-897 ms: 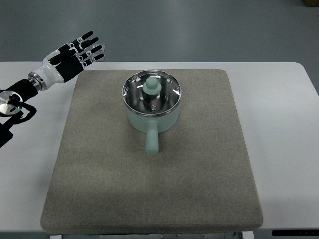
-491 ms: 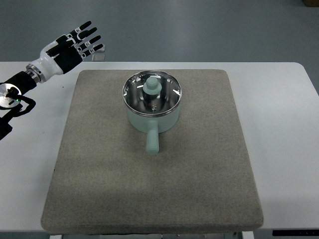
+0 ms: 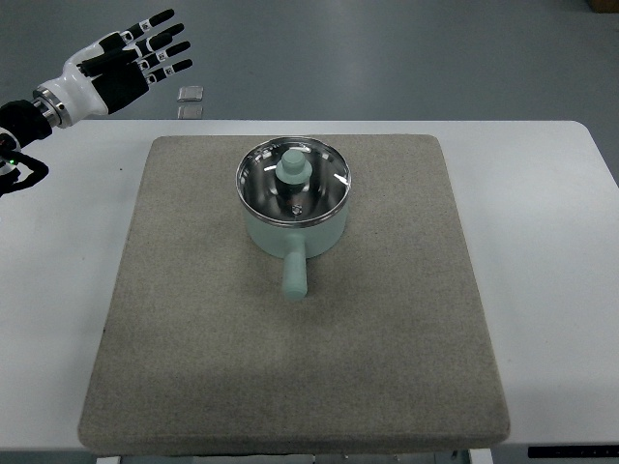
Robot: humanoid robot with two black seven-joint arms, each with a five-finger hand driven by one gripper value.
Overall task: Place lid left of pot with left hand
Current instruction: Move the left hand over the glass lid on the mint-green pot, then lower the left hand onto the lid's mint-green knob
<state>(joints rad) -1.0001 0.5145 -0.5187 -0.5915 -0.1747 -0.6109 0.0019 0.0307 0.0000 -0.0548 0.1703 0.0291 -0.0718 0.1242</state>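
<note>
Mint-green pot (image 3: 293, 220) wears its glass lid (image 3: 293, 181). Left hand (image 3: 116, 66) hovers well apart, up-left, fingers (image 3: 160, 43) spread, empty.

lid (image 3: 293, 181): shiny glass with a metal rim | pot (image 3: 295, 232): glossy enamel-like | mat (image 3: 290, 367): rough cloth

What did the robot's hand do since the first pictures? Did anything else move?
The left hand moved up and away, toward the top left corner of the picture, farther from the pot. Its fingers are spread and it holds nothing; it took hold of nothing. The lid stays on the pot, and the pot sits in the same spot on the mat, handle pointing toward the robot.
</note>
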